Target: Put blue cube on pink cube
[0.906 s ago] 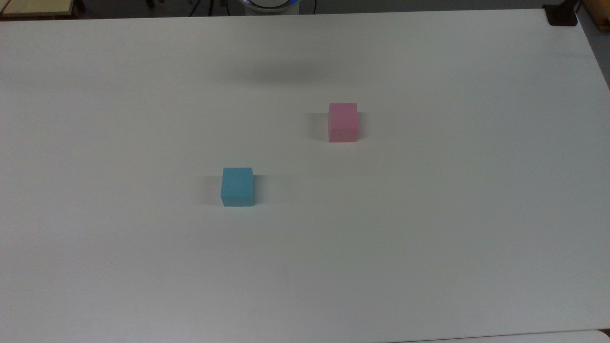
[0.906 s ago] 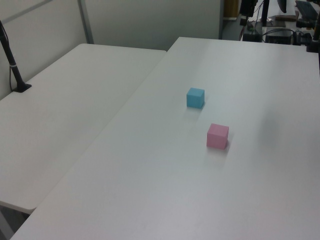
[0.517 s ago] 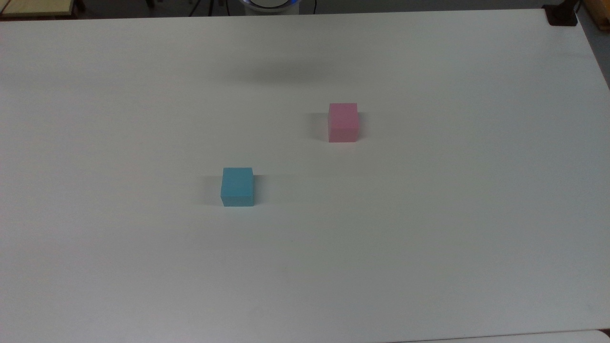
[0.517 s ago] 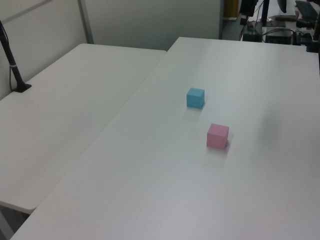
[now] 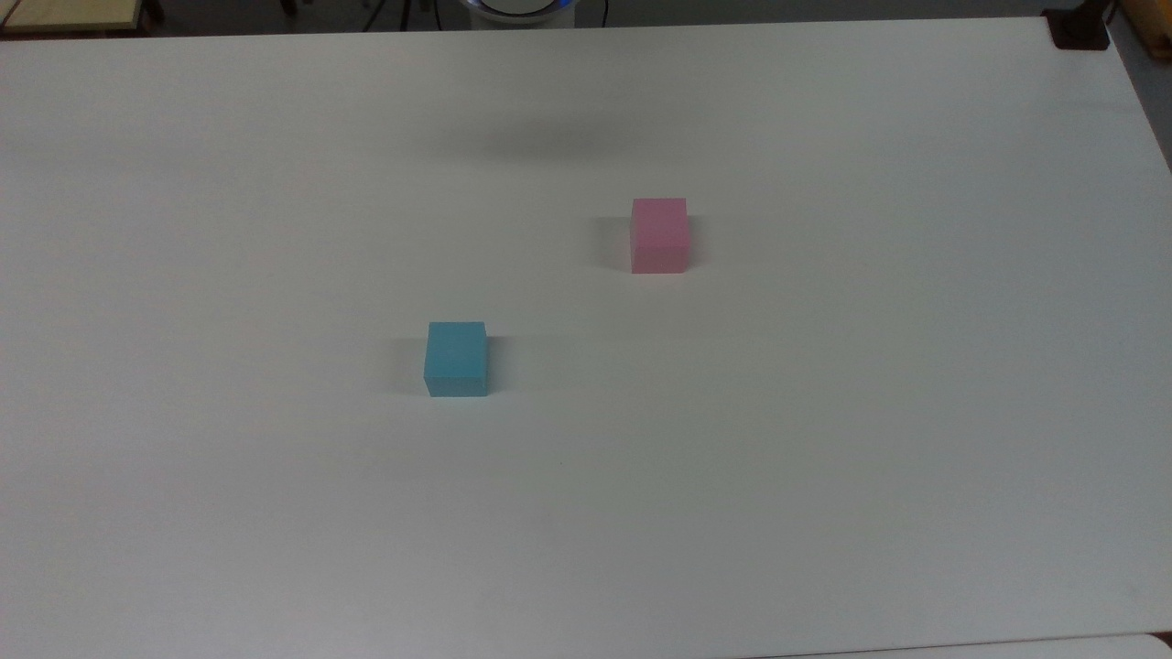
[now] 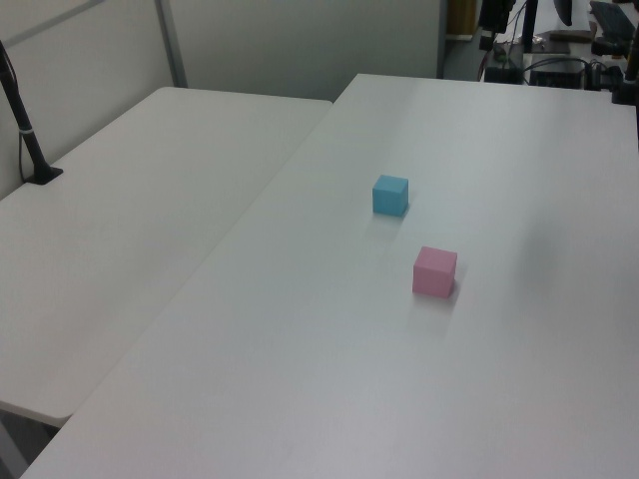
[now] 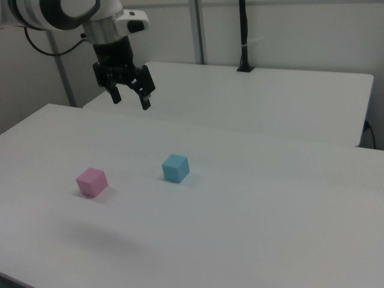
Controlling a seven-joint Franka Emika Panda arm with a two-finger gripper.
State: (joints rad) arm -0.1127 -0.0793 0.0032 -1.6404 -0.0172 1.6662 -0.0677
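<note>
While nothing on the table (image 5: pixel 824 513) has shifted over the last second, with both cubes sitting exactly where they were in the top and left views, the task reads as not yet begun. The soft shadow in the upper middle of the top view has barely moved either, so I judge the arm is only starting its approach.

The gripper (image 7: pixel 129 99) hangs in the upper left of the right view, high above the surface, its two fingers spread apart and holding nothing.

The blue cube (image 5: pixel 456 358) rests flat on the table, left of centre in the top view; in the left view (image 6: pixel 390 195) it sits upper centre, and in the right view (image 7: pixel 175 168) near the middle. The pink cube (image 5: pixel 659 234) stands up and to the right of it in the top view, well apart; it lies below and right of the blue one in the left view (image 6: pixel 435 271), and to the left in the right view (image 7: pixel 92 182).

Being a cube, the blue one has no long axis. In the top view its sides run nearly square to the frame edges, as do the pink cube's, so a grasp across either pair of opposite faces looks workable, and little turning should be needed to line the two up when stacking.
</note>
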